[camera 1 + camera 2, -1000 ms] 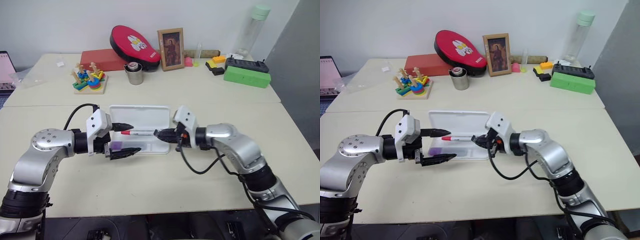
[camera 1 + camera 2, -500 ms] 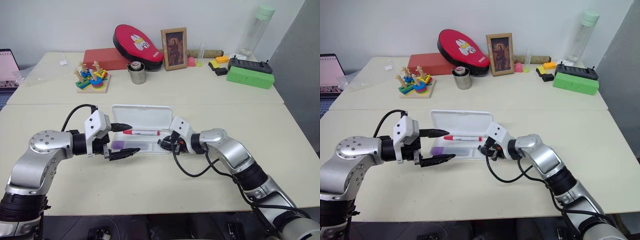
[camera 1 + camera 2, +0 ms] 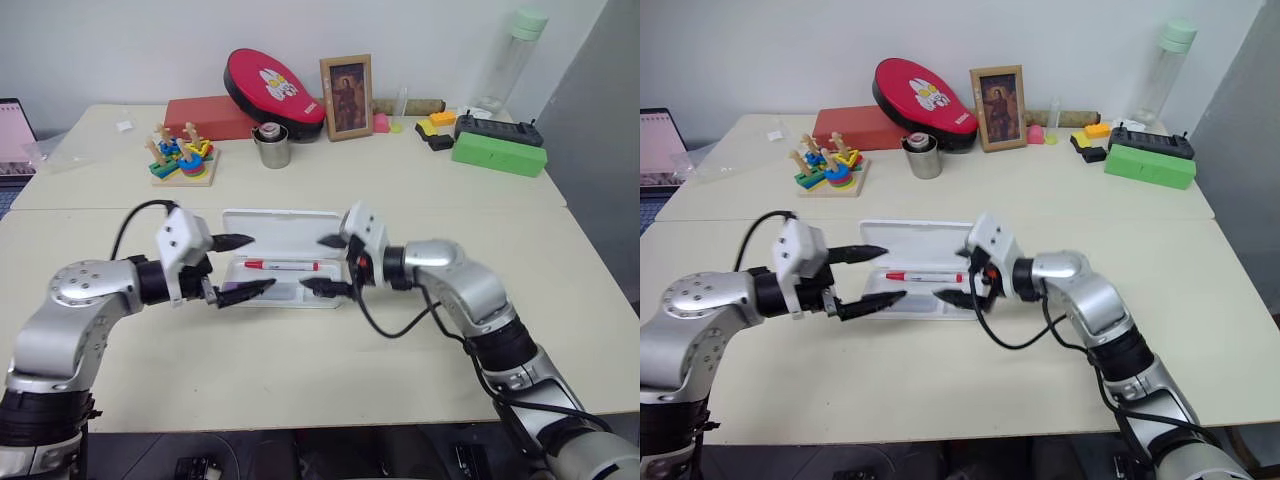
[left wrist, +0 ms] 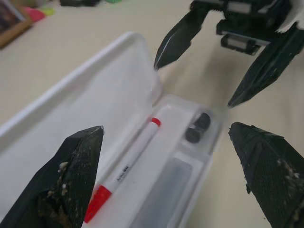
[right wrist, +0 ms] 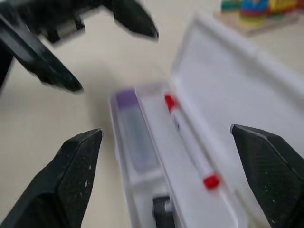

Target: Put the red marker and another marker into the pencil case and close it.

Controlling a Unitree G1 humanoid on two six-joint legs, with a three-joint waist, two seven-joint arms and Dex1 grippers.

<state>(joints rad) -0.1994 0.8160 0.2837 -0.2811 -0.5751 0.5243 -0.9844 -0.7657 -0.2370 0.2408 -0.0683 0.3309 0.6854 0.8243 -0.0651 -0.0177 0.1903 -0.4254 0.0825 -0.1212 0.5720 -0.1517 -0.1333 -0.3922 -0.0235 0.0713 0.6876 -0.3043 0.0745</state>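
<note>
A plain white wall (image 3: pixel 130 40) runs behind 2 cream tabletops set edge to edge: the near tabletop (image 3: pixel 300 370) and the far tabletop (image 3: pixel 330 175), their seam crossing from 9 to 3 o'clock. A grey panel (image 3: pixel 600 130) stands at 3 o'clock. Light is even.

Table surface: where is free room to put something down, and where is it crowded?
Free: the beige table in front of the flat white plastic pencil case, and the strip between the case and the steel cup. Also right of the right tool. Crowded: the far edge, from the ring stacking toy to the green rectangular box.
</note>
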